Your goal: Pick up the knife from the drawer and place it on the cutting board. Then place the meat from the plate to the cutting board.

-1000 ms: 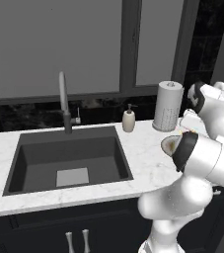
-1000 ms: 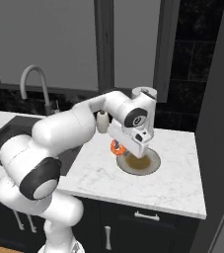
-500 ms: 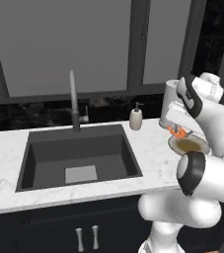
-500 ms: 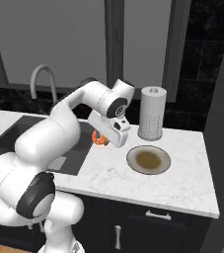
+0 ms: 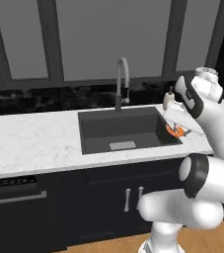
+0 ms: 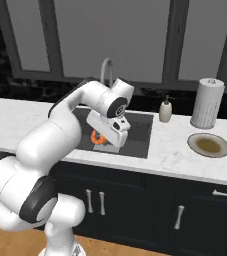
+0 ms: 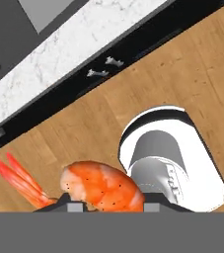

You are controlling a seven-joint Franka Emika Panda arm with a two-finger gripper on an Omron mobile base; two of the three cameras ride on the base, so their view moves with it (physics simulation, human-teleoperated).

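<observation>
Your arm rises from the base, bends at a dark elbow and reaches forward over the front edge of the sink [image 6: 135, 131], with the wrist turned so the claw [image 6: 101, 139] points down and back toward the cabinet fronts. In the right base view the claw hangs in front of the basin, at about 6 o'clock from the faucet [image 6: 106, 70]. The claw is closed narrowly on the meat [image 7: 101, 187], one curved orange-red shrimp whose body sits between the two finger tips and whose tail fans out toward 9 o'clock in the hand view. You can see the same meat as an orange spot beside the wrist in the left base view, above the right end of the sink. In the hand view the wooden floor [image 7: 192, 74] lies below it, with the marble surface [image 6: 175, 157] and dark cabinets running across the top at 11 o'clock. On the surface you have one plate [image 6: 209, 145], brown in the middle and bare, at 3 o'clock from the sink; one paper towel roll [image 6: 207, 103] standing upright behind it; and one soap bottle [image 6: 166, 110] at the sink's back right corner. The plate is well apart from the claw. You can count one faucet and one sink basin.
</observation>
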